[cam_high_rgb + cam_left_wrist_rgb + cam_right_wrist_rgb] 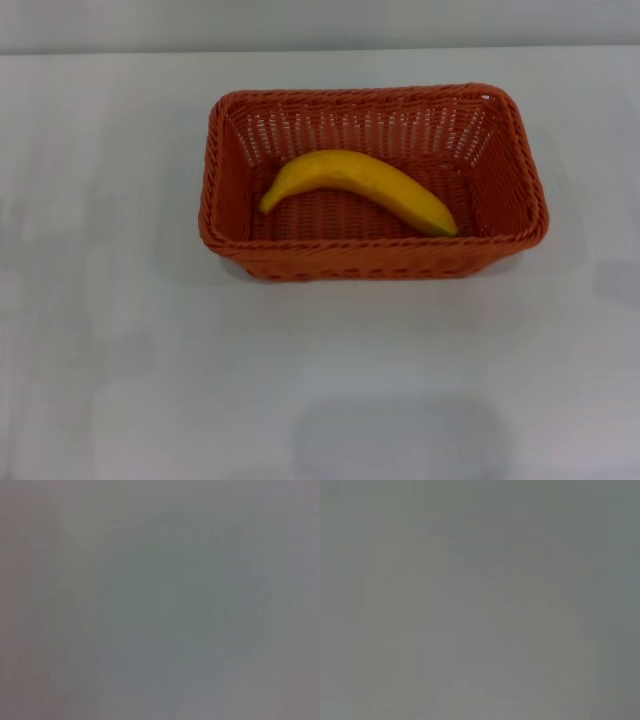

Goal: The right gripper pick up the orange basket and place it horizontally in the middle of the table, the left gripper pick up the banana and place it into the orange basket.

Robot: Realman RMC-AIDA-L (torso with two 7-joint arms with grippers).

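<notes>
A: Where are the fingers? I am looking for either gripper and finding none.

B: Neither is showing. The head view is giving no sign of the left gripper or the right gripper, and both wrist views are showing only a featureless grey field, so I cannot tell whether the fingers are spread or pressed together.

A: And going outward from there?

B: The banana [360, 188] is lying inside the orange basket [372, 262], resting on the woven floor. One end is pointing toward about eight o'clock, the darker end toward about four o'clock, close to the near wall. The basket is sitting long side across, near the middle of the white surface [120, 350], slightly toward twelve o'clock from centre.

A: So both parts of the job are looking finished?

B: That is my reading: basket laid horizontally, fruit inside.

A: What could be going wrong from here?

B: Little, I think. The main risk is an arm sweeping back through the workspace unseen and clipping the braided rim, which could be sliding the light basket off centre or skewing it. The fruit is sitting low between the walls, so it is unlikely to be rolling out unless the basket is tipped.
</notes>
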